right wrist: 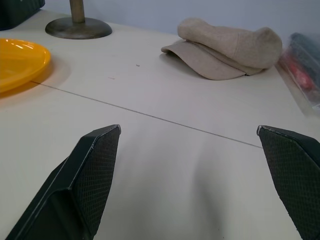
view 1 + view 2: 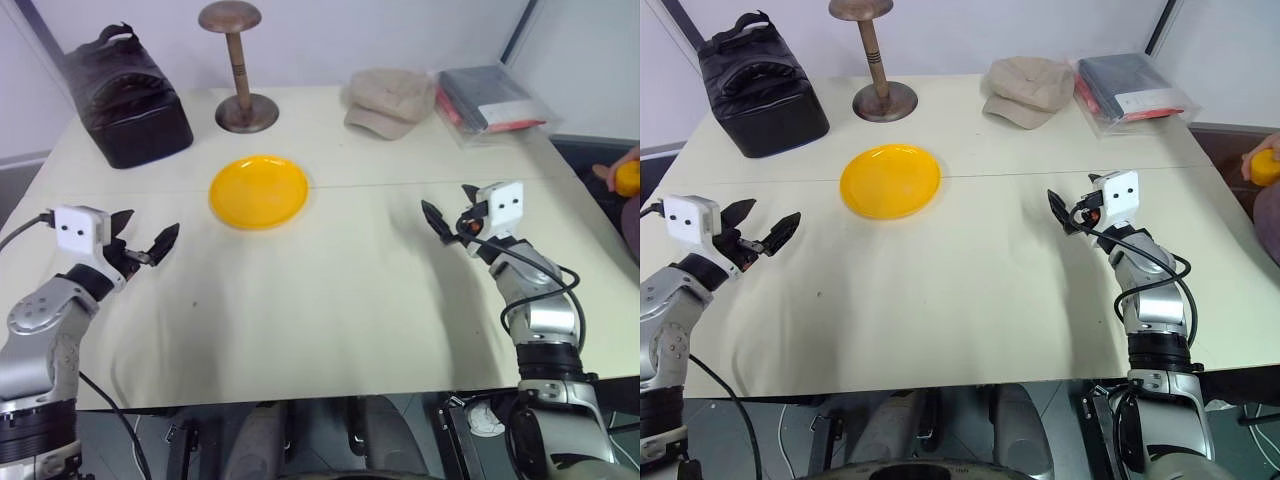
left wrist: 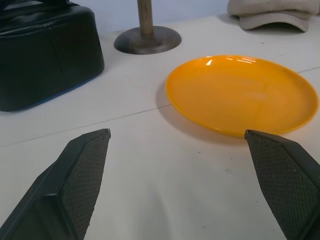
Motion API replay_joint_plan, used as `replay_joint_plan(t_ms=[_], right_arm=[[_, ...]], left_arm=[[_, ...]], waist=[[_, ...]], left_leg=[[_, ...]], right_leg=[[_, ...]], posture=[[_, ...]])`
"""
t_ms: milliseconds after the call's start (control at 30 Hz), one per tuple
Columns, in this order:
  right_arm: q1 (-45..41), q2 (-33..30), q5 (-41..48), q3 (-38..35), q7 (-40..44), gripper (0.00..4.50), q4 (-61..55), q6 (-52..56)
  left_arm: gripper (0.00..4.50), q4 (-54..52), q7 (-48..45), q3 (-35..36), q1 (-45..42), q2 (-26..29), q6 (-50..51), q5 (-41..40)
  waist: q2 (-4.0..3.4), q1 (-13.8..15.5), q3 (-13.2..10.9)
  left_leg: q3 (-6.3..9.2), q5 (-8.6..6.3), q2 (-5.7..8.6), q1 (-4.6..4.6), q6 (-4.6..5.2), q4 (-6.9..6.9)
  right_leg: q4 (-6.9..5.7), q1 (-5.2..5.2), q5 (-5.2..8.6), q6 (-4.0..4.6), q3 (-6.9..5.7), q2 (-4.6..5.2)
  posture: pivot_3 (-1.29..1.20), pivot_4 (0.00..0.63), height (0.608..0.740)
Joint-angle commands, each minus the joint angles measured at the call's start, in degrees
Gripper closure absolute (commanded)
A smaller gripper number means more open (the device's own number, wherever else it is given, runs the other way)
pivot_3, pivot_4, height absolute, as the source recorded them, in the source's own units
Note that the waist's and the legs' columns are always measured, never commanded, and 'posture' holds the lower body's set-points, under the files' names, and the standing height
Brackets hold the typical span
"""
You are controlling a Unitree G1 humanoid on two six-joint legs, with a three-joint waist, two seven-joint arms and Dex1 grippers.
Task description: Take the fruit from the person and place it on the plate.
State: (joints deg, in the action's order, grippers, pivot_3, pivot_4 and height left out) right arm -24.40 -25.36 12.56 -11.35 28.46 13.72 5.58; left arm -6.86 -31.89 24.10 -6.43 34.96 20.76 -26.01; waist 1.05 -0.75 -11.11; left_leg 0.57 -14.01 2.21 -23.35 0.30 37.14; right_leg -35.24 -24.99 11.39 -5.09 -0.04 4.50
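We see a pale worktop with the yellow plate lying flat left of centre, toward the far half, with nothing on it.

Left gripper hovers over the near left of the worktop, jaws spread wide and holding nothing; the plate lies ahead of it and to its right, apart from it. Right gripper hovers over the right side of the worktop, jaws likewise wide and holding nothing, pointed toward the far side, where the cap lies.

The fruit sits at the far right edge of our view, beyond the worktop's right edge, small and yellow-orange, held in the person's hand; only a sliver of the hand is in view. It is well apart from both grippers and from the plate.

Along the far edge, left to right:
- black bag
- brown wooden stand upright on its round base, just beyond the plate
- beige cap
- clear packet of dark and red items at the far right corner
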Motion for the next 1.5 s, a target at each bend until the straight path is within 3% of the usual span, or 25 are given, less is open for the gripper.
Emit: replay_joint_plan(t_ms=[33, 1500], right_arm=[[0.11, -0.27, 0.46, -0.61, -0.13, 0.04, -1.36, -0.85], [-0.4, -0.33, 0.39, -0.23, 0.34, 0.04, 0.38, -2.16]], left_arm=[[0.0, -1.4, -0.52, 1.8, -0.55, 0.64, -0.72, -1.33], [0.0, -0.46, -0.84, 2.18, -1.41, 1.88, -1.75, -0.95]], waist=[[0.0, 0.0, 0.0], [0.0, -0.01, 0.0]], left_leg=[[0.0, 0.0, 0.0, 0.0, 0.0, 0.0], [0.0, 0.0, 0.0, 0.0, 0.0, 0.0]], right_leg=[[0.0, 0.0, 0.0, 0.0, 0.0, 0.0], [-0.01, 0.0, -0.01, -0.01, 0.0, 0.0]], posture=[[0.0, 0.15, 0.74], [0.0, 0.15, 0.74]])
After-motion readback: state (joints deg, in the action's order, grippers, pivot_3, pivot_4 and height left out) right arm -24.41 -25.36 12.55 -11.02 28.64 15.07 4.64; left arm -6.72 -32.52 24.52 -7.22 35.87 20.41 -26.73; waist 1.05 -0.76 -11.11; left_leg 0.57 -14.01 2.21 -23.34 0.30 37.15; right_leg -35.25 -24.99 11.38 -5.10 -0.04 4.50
